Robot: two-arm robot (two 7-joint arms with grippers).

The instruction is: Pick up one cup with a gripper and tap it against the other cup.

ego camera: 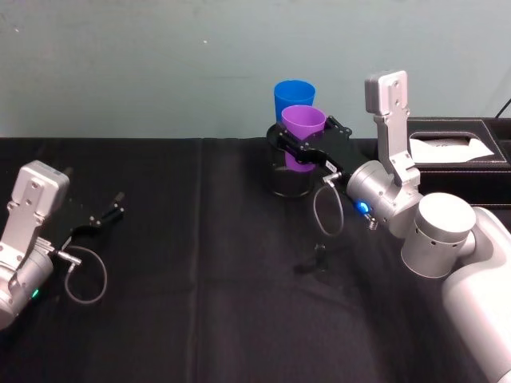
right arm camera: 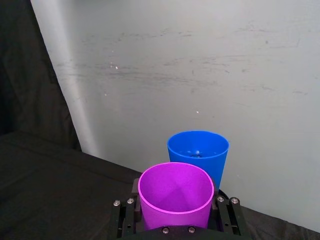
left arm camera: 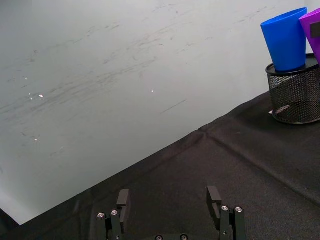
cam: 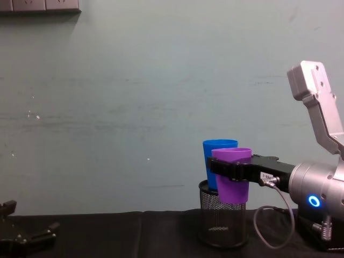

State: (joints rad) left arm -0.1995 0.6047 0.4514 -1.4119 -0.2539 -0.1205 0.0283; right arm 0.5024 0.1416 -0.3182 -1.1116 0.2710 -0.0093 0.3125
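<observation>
The purple cup (ego camera: 303,124) hangs upright above the table, with my right gripper (ego camera: 307,149) shut on its sides below the rim. The chest view shows it (cam: 232,177) held level with the rim of a black wire-mesh pen holder (cam: 221,226). The blue cup (ego camera: 294,94) stands upright on top of that holder, just behind the purple one. In the right wrist view the purple cup (right arm camera: 175,200) sits right in front of the blue cup (right arm camera: 199,150); I cannot tell if they touch. My left gripper (ego camera: 108,215) rests open low at the left, far from both cups.
A black tissue box (ego camera: 451,148) stands at the back right, behind my right arm. A black cloth (ego camera: 200,263) covers the table, and a pale wall rises directly behind the cups. The left wrist view catches the blue cup (left arm camera: 286,40) and mesh holder (left arm camera: 295,95).
</observation>
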